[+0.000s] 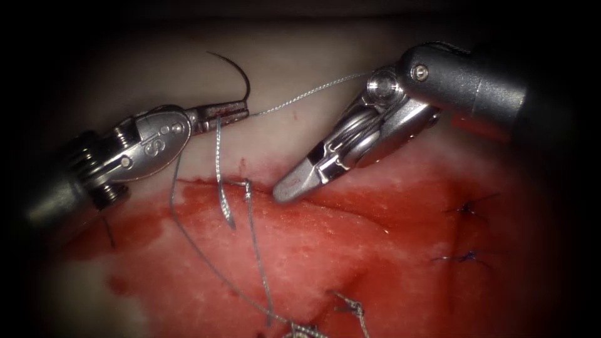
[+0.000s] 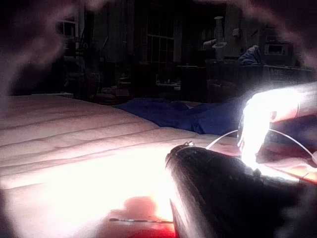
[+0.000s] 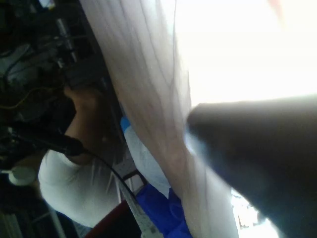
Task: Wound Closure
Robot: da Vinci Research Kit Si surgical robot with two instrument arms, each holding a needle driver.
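Above the cut [image 1: 350, 216] in the tissue [image 1: 300, 250], the right tool [image 1: 285, 189], jaws closed and empty, rests its tip at the cut's edge; beyond, the left tool [image 1: 241, 112] clamps the needle [image 1: 241, 75] near its thread [image 1: 300, 97] end, clear of tissue, awaiting regrasp.

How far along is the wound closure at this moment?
Done: two dark stitches sit at the right of the cut, and a knot lies lower down. In hand: the left hand is shut on the needle near its thread end, clear of the tissue; thread enters the cut's edge. The right hand holds nothing. Left: the cut looks open.
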